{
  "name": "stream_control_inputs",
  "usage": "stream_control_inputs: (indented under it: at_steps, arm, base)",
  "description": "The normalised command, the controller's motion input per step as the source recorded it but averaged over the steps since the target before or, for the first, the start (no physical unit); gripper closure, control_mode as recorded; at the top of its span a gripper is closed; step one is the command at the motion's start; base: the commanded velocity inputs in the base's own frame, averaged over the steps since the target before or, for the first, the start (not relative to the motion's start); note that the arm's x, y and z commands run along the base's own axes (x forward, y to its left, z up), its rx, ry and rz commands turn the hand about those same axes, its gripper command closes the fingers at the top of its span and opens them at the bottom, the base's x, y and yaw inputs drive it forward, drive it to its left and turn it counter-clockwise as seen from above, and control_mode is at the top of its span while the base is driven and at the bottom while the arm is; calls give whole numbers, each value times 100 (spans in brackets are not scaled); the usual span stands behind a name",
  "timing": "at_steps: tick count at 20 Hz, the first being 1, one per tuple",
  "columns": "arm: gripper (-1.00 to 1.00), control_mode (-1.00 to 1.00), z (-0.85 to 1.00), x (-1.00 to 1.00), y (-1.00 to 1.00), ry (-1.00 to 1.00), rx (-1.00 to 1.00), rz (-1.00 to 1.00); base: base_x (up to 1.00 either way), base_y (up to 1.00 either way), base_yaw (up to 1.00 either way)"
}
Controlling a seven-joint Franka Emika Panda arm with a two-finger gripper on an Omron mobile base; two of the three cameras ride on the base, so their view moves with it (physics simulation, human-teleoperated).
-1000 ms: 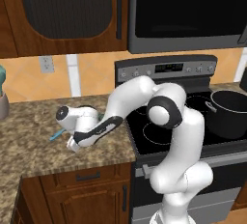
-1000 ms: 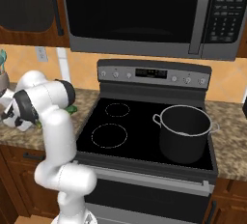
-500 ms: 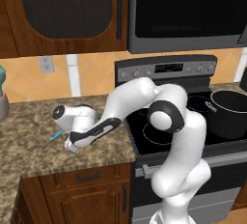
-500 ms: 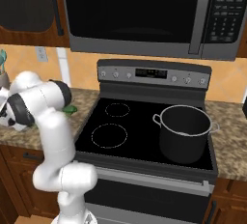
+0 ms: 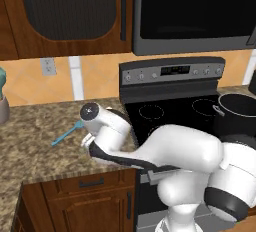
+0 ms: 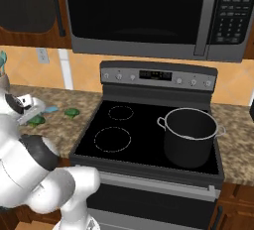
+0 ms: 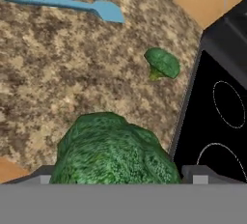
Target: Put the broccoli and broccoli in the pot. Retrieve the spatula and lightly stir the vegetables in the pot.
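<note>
One broccoli floret (image 7: 113,150) sits large and close between my fingertips, with my gripper (image 7: 118,175) shut on it just above the speckled counter (image 7: 58,73); in the right base view this floret (image 6: 36,120) hangs under my hand. The second broccoli (image 7: 161,63) (image 6: 73,112) lies on the counter near the stove's left edge. Farther off lies the light-blue spatula (image 7: 62,3) (image 5: 67,133) on the counter, to the left of my hand. The dark pot (image 6: 191,136) (image 5: 240,121) stands on the stove's right front burner.
The black stove top (image 6: 129,135) borders the counter on the right, with its control panel (image 6: 158,75) behind and a microwave (image 6: 149,16) overhead. A wall outlet (image 5: 48,66) is behind the counter. A drawer front (image 5: 90,183) lies below the counter edge.
My hand has risen a little and shifted right toward the stove, and the elbow has swung closer to the cameras. Spatula and pot have not moved.
</note>
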Motion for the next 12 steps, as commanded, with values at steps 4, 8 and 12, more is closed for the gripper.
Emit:
stream_control_inputs:
  at_steps: [4, 8, 12]
  arm:
    - [100, -100, 97, -45, -100, -17, 44, -12]
    - [100, -100, 93, -13, -100, -5, 44, -17]
    - [100, -100, 93, 0, -100, 0, 44, -26]
  base:
    - [0, 0, 0]
    - [0, 0, 0]
    - [0, 0, 0]
